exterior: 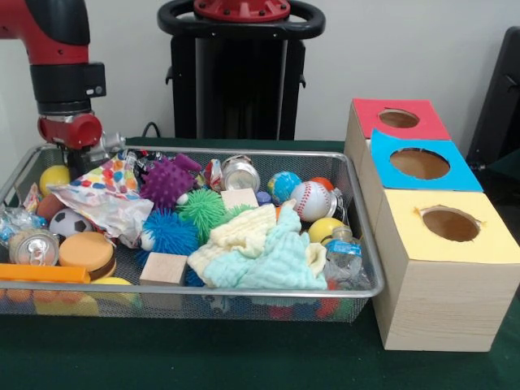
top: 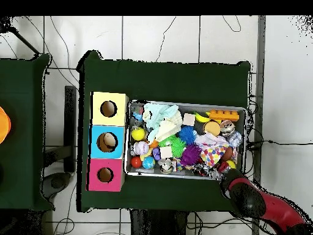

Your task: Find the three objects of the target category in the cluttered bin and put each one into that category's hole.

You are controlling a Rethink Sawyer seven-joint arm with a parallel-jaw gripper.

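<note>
A dark green cloth-covered table (exterior: 203, 357) carried a silver wire-mesh tray (exterior: 244, 307) beside 3 pale wood-grain boxes (exterior: 439, 305).

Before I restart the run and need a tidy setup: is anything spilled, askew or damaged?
Nothing has spilled outside the wire bin. The yellow-surround hole has ragged, torn edges, unlike the red-surround hole. A crumpled plastic bottle lies in the bin's corner by the boxes.

Quick tally: three wood boxes with holes, one each red (exterior: 398, 119), blue (exterior: 420, 163) and yellow (exterior: 450, 223). One mesh bin (exterior: 244, 294). Inside it: three spiky balls, purple (exterior: 166, 182), green (exterior: 201, 209), blue (exterior: 169, 233); one baseball (exterior: 310, 201); one soccer ball (exterior: 68, 222); two wood blocks (exterior: 163, 269); two cans (exterior: 32, 246).
</note>
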